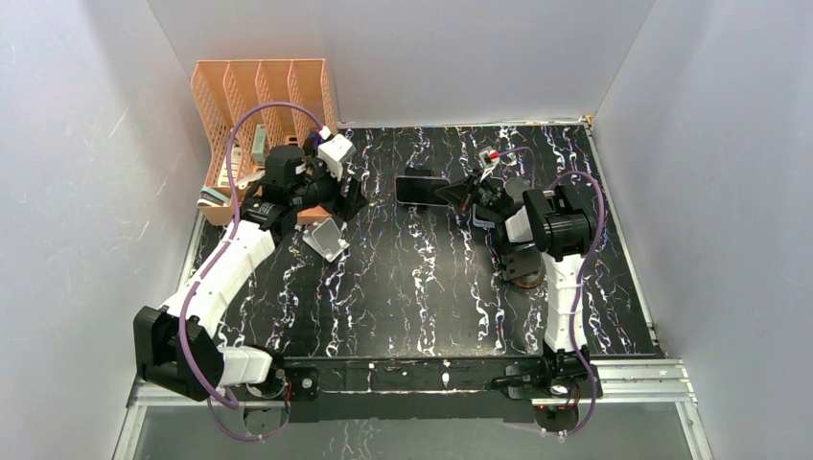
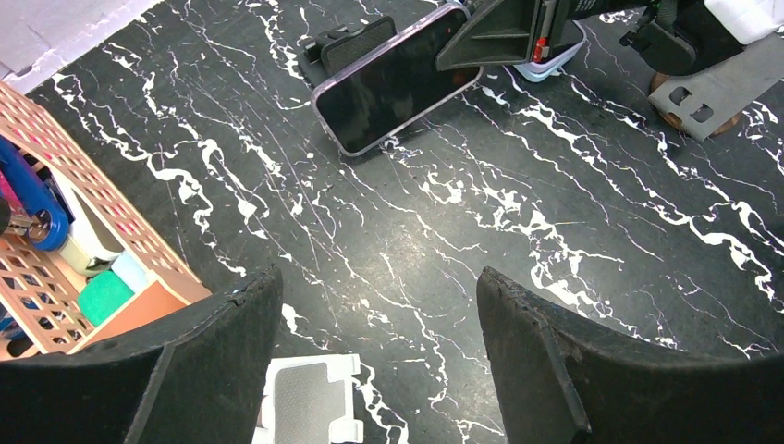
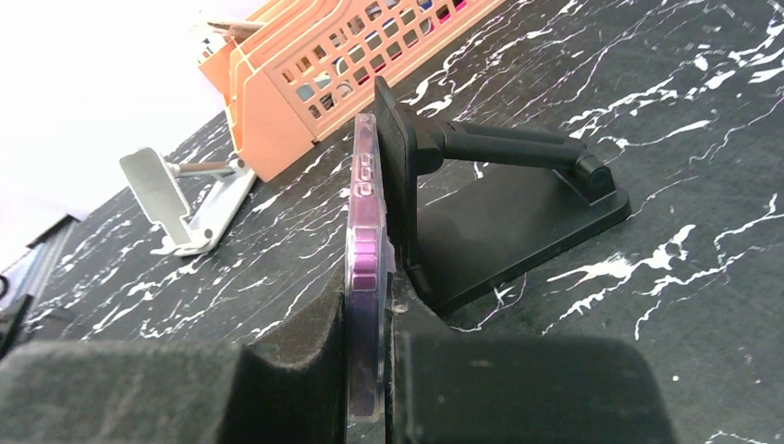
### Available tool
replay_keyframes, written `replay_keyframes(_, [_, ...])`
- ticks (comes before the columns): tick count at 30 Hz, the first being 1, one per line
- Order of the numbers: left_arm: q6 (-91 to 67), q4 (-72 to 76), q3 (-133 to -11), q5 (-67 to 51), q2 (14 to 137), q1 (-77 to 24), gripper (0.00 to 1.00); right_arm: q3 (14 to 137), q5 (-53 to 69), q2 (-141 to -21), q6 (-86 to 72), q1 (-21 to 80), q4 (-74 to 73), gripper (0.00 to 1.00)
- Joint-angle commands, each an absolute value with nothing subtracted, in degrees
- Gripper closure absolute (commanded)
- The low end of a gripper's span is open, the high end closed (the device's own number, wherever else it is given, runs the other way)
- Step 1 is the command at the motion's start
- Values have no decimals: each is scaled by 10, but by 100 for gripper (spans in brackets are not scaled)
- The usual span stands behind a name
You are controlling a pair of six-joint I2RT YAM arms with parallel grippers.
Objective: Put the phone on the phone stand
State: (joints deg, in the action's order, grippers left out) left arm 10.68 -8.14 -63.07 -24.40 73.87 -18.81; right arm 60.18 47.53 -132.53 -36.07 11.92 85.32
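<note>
Black, white-veined marble-look tabletop point(image 1: 412, 297), enclosed by pale grey walls point(image 1: 96, 144). A dark-screened phone in a purple-edged clear case point(image 3: 365, 277) is pinched at one short end by the fingers of the right gripper point(image 3: 370, 370) and is held landscape, its back against, or just beside, the plate of the black folding phone stand point(image 3: 499, 222). On the left gripper point(image 2: 374, 282) the fingers are spread, w/ nothing between them, over bare table near a small silver-white stand point(image 2: 305, 402).

Step in hand (judged): seating. The phone's lower edge should be set on the stand's lip and leant back before the pinch is loosened. Release is best made slowly, so the stand is not dragged.

Right wrist view: phone-to-plate gap shown edge-on, unseen from above. Left wrist view: screen face & tilt. Lip contact cannot be told in either.
</note>
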Motion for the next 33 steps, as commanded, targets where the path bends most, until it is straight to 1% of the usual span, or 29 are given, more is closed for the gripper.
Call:
replay_keyframes(1, [112,-78,-625,-260,724,-184,27,616,454,-1288,-283,128,1047,99])
replay_keyframes(8, [113,-78,-624,-265,722,-184,27,634,507,-1290,-192,145,1046,99])
replay_keyframes(14, [113,-79,-624,-269,720,-184,27,643,512,-1280,-180,156,1047,99])
replay_keyframes(22, [114,-80,-623,-273,718,-184,27,653,481,-1274,-165,156,1047,99])
replay_keyframes(33, [117,-81,-622,-277,722,-184,27,704,448,-1321,-172,156,1047,99])
